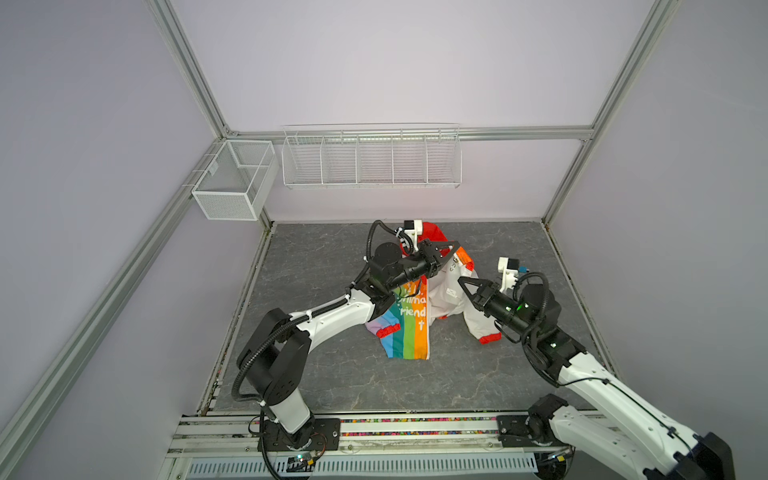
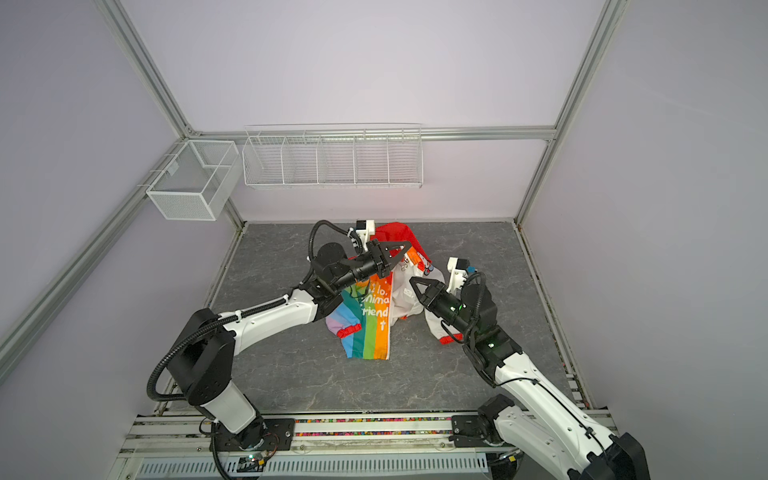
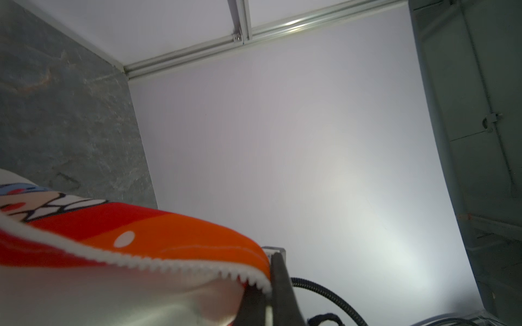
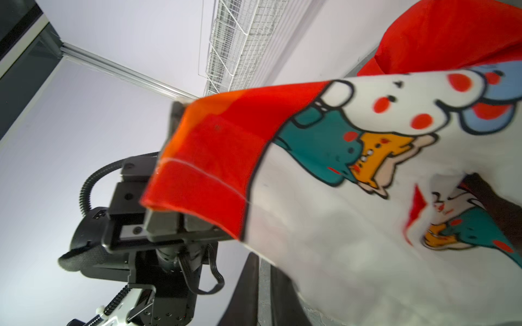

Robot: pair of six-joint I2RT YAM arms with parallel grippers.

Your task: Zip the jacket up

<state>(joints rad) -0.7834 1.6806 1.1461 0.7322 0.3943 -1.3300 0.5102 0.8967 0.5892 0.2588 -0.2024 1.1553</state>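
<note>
Jacket (image 1: 409, 328) hung from left gripper (image 1: 455, 249), jaws clamped on top zipper edge (image 3: 180, 266), hem on desk (image 1: 332, 374). Right gripper (image 1: 461, 281) at white half, jaws: couldn't tell. Looked light, limp; I'd grip zipper tape.

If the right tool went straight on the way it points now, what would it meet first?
Probably the white cartoon-printed half of the thin hooded fabric jacket, right before the right tool; depth is unclear.
</note>
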